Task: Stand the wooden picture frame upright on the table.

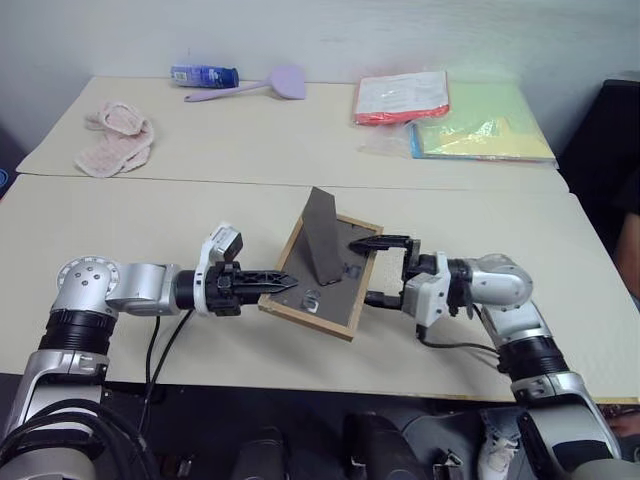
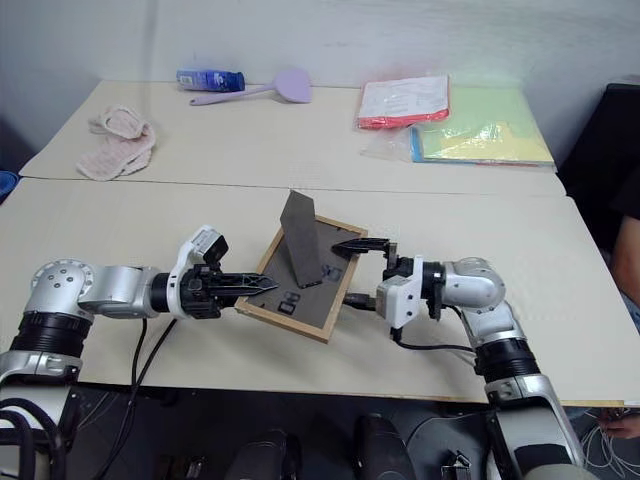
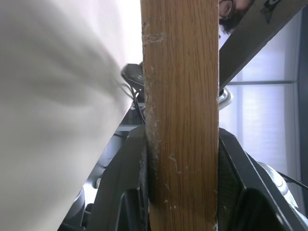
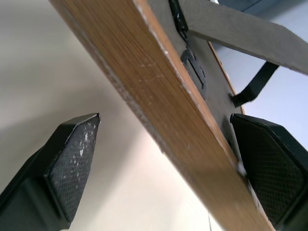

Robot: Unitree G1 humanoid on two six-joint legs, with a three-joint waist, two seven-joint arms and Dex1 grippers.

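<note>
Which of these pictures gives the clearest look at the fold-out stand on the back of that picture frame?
The left eye view: the stand rises as a whole dark panel from the wooden picture frame. The right eye view shows it much the same. The right wrist view catches much of its panel at a slant, with hinge and strap; the left wrist view just an edge at one corner.

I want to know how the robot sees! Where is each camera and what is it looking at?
Left eye and right eye views: on the head, looking down over both arms at the wooden picture frame held above the table.
Left wrist view: on the left arm, between the left gripper fingers shut on the frame edge.
Right wrist view: on the right arm, between the open right gripper fingers.
All share the frame.
</note>
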